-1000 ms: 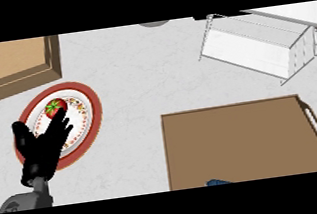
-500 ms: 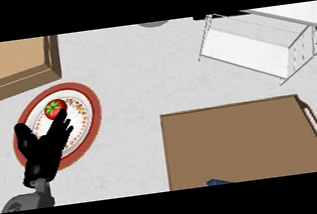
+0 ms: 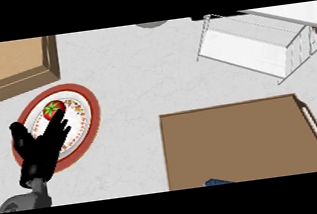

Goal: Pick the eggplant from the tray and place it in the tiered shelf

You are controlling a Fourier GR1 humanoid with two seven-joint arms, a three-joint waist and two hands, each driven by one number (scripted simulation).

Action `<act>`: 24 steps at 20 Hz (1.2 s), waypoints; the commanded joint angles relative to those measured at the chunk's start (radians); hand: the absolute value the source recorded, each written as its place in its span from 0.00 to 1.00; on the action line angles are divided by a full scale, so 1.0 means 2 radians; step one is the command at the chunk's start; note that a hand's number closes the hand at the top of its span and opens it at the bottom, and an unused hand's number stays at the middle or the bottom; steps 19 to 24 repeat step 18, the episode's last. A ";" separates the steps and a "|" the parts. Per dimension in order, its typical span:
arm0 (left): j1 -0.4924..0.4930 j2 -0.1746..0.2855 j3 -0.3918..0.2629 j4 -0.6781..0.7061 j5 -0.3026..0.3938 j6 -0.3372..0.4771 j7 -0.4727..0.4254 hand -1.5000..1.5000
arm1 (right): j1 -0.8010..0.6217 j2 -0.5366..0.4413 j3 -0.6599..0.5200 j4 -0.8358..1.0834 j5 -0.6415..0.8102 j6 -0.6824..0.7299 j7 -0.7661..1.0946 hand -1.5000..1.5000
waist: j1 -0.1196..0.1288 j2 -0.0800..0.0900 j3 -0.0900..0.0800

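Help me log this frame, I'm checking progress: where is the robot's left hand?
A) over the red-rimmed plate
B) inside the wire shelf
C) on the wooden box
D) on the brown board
A: the left hand lies over the plate with straight fingers, their tips next to the red, green-topped vegetable.

Table (image 3: 136,81): pale grey, speckled top, fills the view. Directly on it are a wooden box (image 3: 7,63) with a raised darker wall at far left top, cut by the view's edge; a round plate (image 3: 93,112) with a red rim just below the box, apart from it; a white wire tiered shelf (image 3: 251,51) at upper right, set at an angle; and a large flat brown tray (image 3: 241,143) at lower right, well apart from the plate, near the shelf but not touching. A small grey thing (image 3: 152,24) sits at the top edge, too cropped to identify.
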 commanded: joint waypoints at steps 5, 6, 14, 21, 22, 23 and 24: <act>0.005 0.007 0.014 0.015 0.004 -0.009 -0.007 0.50 | 0.031 -0.082 -0.030 -0.038 0.017 -0.041 0.045 0.00 | -0.007 -0.001 -0.001; 0.018 -0.009 0.004 0.016 -0.004 -0.001 -0.017 0.50 | 0.043 -0.076 -0.023 -0.070 0.022 -0.042 0.073 0.00 | -0.010 -0.003 -0.001; 0.019 -0.009 0.004 -0.004 -0.010 0.005 -0.003 0.50 | 0.183 -0.130 -0.103 -0.219 -0.082 0.050 0.098 0.00 | -0.016 -0.004 0.000; 0.013 -0.011 -0.001 -0.020 -0.007 -0.003 0.017 0.50 | 0.249 -0.115 -0.115 -0.300 -0.102 0.051 0.117 0.00 | -0.008 -0.002 -0.001; 0.013 -0.011 -0.001 -0.020 -0.007 -0.003 0.017 0.50 | 0.249 -0.115 -0.115 -0.300 -0.102 0.051 0.117 0.00 | -0.008 -0.002 -0.001; 0.013 -0.011 -0.001 -0.020 -0.007 -0.003 0.017 0.50 | 0.249 -0.115 -0.115 -0.300 -0.102 0.051 0.117 0.00 | -0.008 -0.002 -0.001; 0.013 -0.011 -0.001 -0.020 -0.007 -0.003 0.017 0.50 | 0.249 -0.115 -0.115 -0.300 -0.102 0.051 0.117 0.00 | -0.008 -0.002 -0.001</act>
